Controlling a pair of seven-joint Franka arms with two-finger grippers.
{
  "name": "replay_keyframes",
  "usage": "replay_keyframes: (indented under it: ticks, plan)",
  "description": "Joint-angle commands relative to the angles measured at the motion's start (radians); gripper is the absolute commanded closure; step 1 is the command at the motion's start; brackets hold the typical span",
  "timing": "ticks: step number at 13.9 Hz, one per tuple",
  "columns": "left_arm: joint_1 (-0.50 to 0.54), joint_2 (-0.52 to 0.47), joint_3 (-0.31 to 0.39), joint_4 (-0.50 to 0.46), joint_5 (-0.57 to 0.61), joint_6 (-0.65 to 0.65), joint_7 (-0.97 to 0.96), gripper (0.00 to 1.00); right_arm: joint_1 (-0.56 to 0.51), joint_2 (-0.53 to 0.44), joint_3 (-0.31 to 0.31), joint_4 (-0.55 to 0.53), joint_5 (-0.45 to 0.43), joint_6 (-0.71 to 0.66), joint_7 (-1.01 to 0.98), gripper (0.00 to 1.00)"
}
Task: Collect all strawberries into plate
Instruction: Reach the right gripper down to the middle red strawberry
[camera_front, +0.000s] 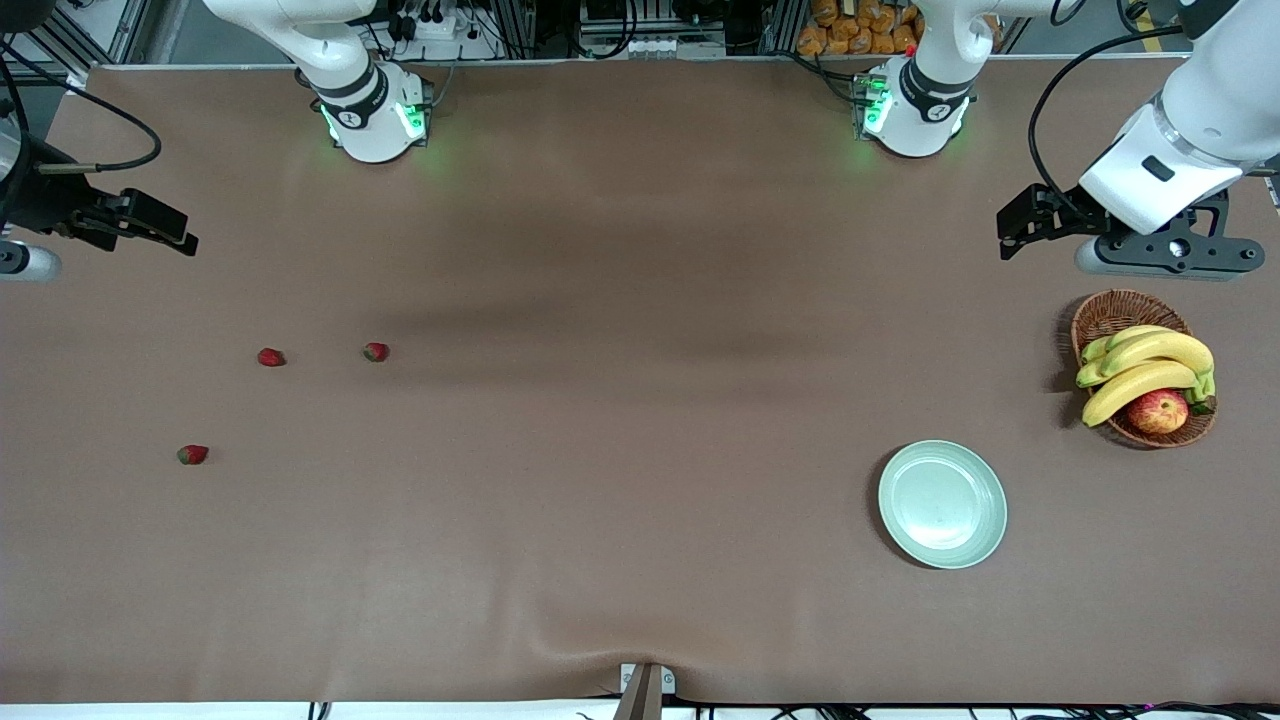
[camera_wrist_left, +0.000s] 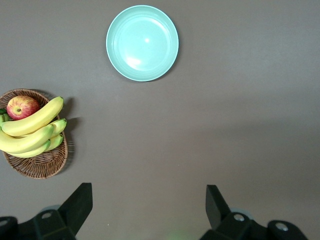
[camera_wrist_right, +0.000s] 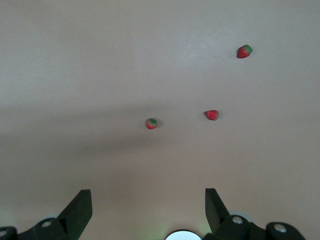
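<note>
White arms raised, tools (camera_wrist_left: 145, 210) (camera_wrist_right: 145, 210) agape

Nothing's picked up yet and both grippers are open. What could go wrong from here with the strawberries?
1. The three strawberries are tiny, so the open right gripper could pinch beside one or nudge it.
2. The plate sits toward the left arm's end, so each berry faces a long carry where it may slip.
3. The open left gripper hangs near the basket and may obstruct the drop.

I count three strawberries (camera_front: 272, 357) (camera_front: 376, 352) (camera_front: 193, 454), one plate (camera_front: 942, 504), one basket (camera_front: 1112, 313), one apple (camera_front: 1157, 411), and four bananas (camera_front: 1150, 352).
</note>
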Motion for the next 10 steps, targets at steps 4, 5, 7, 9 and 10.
replay_keyframes:
  ticks: [4,5,7,9,10]
  plan:
    - [0.004,0.0,-0.007,0.023,-0.008,-0.027,0.015,0.0,-0.002,-0.018,-0.004,-0.02,-0.007,0.003,0.005,0.0]
    - [0.004,0.0,-0.007,0.023,-0.009,-0.027,0.013,0.0,-0.002,-0.013,-0.004,-0.021,-0.007,0.005,0.006,0.0]
    - [0.006,-0.002,-0.004,0.023,-0.011,-0.027,0.013,0.0,-0.003,0.007,-0.004,-0.038,-0.007,0.029,0.005,0.0]
    - [0.006,0.001,-0.003,0.023,-0.012,-0.026,0.019,0.0,-0.002,0.014,-0.004,-0.125,-0.005,0.083,0.008,0.0]
    - [0.006,0.003,-0.003,0.022,-0.011,-0.027,0.019,0.0,-0.003,0.013,-0.004,-0.185,-0.002,0.132,0.008,0.0]
